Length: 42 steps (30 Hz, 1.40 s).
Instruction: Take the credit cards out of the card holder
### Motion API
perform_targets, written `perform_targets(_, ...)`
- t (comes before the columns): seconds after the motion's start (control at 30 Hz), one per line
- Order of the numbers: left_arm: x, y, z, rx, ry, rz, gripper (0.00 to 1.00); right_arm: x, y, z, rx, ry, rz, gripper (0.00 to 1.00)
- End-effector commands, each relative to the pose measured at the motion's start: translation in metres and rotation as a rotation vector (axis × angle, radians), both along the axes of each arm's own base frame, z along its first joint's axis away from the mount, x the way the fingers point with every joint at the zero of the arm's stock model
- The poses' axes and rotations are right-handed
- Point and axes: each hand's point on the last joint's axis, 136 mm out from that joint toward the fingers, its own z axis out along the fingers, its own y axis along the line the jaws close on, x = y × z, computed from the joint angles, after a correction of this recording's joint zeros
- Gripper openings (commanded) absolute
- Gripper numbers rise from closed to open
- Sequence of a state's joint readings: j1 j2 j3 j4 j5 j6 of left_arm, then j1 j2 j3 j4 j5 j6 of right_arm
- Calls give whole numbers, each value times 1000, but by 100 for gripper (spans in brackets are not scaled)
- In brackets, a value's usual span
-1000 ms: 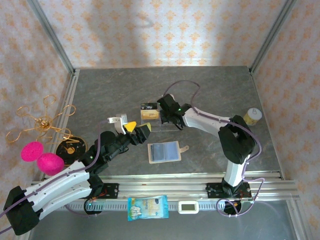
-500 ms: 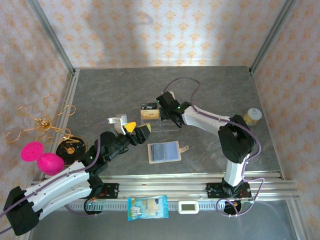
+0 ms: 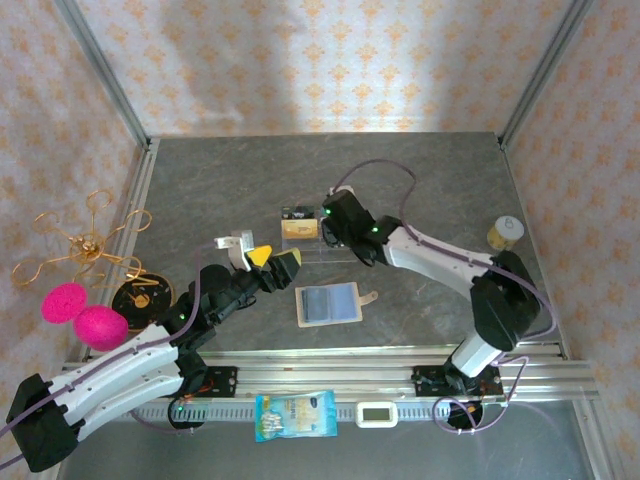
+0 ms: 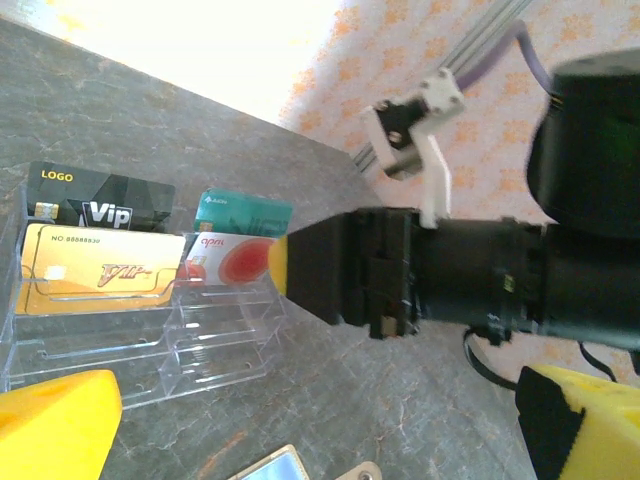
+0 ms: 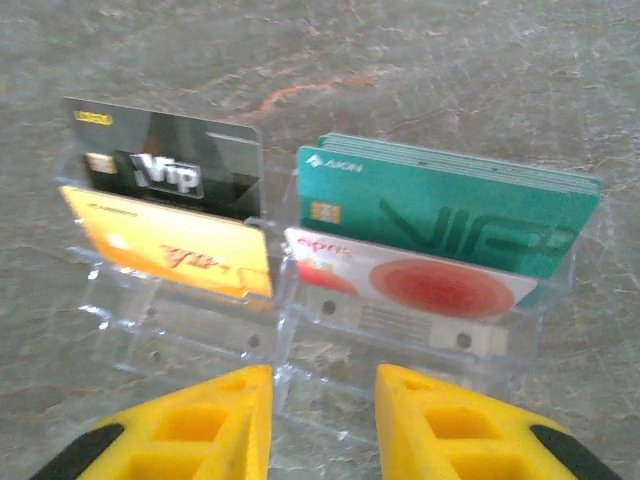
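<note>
Credit cards [image 5: 450, 215] stand right in front of the right fingers [image 5: 215, 420], which are apart with nothing between them, well above the clear acrylic rack [image 5: 190, 335]. Several cards are slotted upright there: a black VIP card [image 5: 165, 165] behind a gold card [image 5: 170, 250], and beside them a stack of teal cards [image 5: 480, 225] behind a white-and-red card [image 5: 420, 285]. The left fingers [image 4: 55, 425] are spread wide and empty, near the rack. Further out on the tabletop [image 3: 420, 180], the card holder [image 3: 328, 303] lies open and flat between the two arms, well apart from the rack. Whether its pockets still hold a card is too small to tell.

This looks like the drop-off end of a transfer. Next, the right arm should move away without nudging the rack. If a card remains, the fingers need to pinch its thin edge and slide it out.
</note>
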<state>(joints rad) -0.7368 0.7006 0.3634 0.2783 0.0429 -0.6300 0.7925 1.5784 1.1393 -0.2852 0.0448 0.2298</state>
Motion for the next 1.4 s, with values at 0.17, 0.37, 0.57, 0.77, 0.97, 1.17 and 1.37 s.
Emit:
perform_targets(0.17,1,1,-6,-37,19,7,99,-60,8,19,164,-32,87,35)
perform_targets(0.37,1,7,-24,-33,67,38,99,-90,2,14,215,-36,144,37)
perform_targets(0.57,0,9,-30,-114,92,58,99,-102,-4,-8,253,3,134,38)
perform_targets(0.77,-2,7,-35,-144,110,44,98,-118,-14,-24,210,14,130,38)
perform_targets(0.97,-3,8,-45,-86,159,52,84,-138,-17,-50,130,57,150,39)
perform_targets(1.17,-5,12,-56,-39,208,63,77,-154,-3,-80,-51,77,204,39)
perform_targets(1.37,-9,12,-66,-33,233,52,77,-155,23,-95,-194,16,227,40)
